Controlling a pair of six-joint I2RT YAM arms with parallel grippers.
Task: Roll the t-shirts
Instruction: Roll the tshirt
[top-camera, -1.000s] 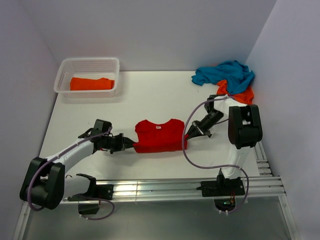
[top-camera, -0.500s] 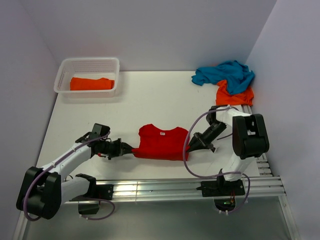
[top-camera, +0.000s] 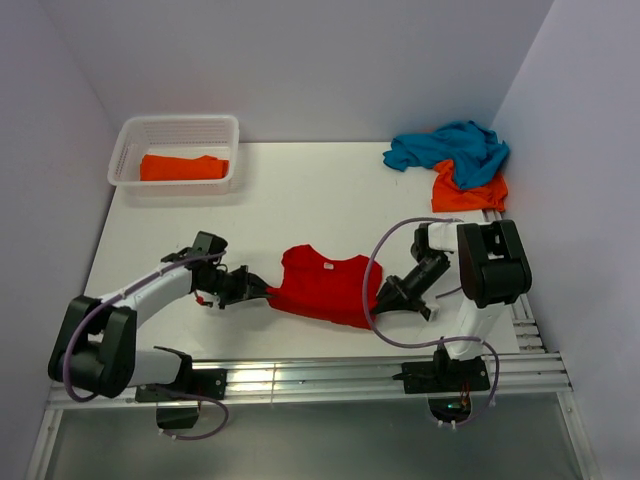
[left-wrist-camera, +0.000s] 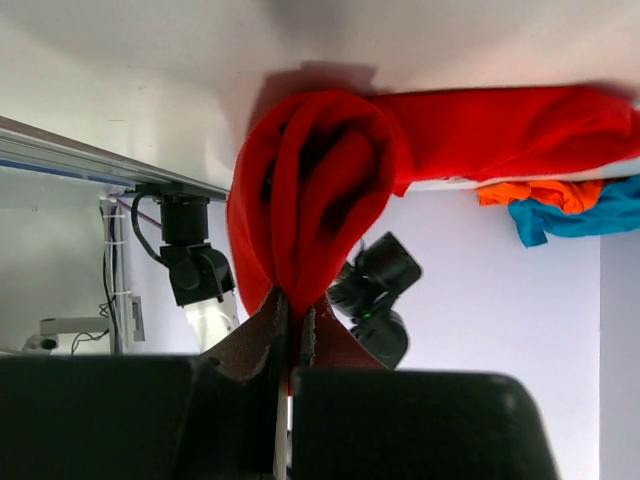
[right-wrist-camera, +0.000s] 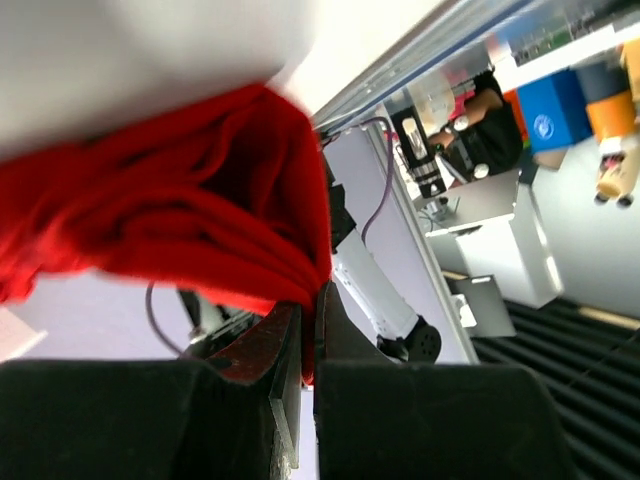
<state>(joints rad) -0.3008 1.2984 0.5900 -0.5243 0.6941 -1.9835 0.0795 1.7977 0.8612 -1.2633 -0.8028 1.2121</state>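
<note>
The red t-shirt (top-camera: 328, 286) lies spread out near the table's front middle. My left gripper (top-camera: 264, 293) is shut on its left end; in the left wrist view the red cloth (left-wrist-camera: 312, 190) bunches out of the closed jaws. My right gripper (top-camera: 384, 298) is shut on its right end, and the red cloth (right-wrist-camera: 190, 230) fills the right wrist view above the jaws. A teal t-shirt (top-camera: 450, 146) lies heaped on an orange t-shirt (top-camera: 472, 187) at the back right. Another orange t-shirt (top-camera: 183, 167) lies in the basket.
A white lattice basket (top-camera: 180, 128) stands at the back left. The aluminium rail (top-camera: 330, 375) runs along the table's near edge, with more rails (top-camera: 522, 310) at the right edge. Purple cables loop round both arms.
The right gripper has drawn the red t-shirt toward the near edge. The right gripper moved nearer and lower, so the shirt's right end now sits closer to the front than its left.
</note>
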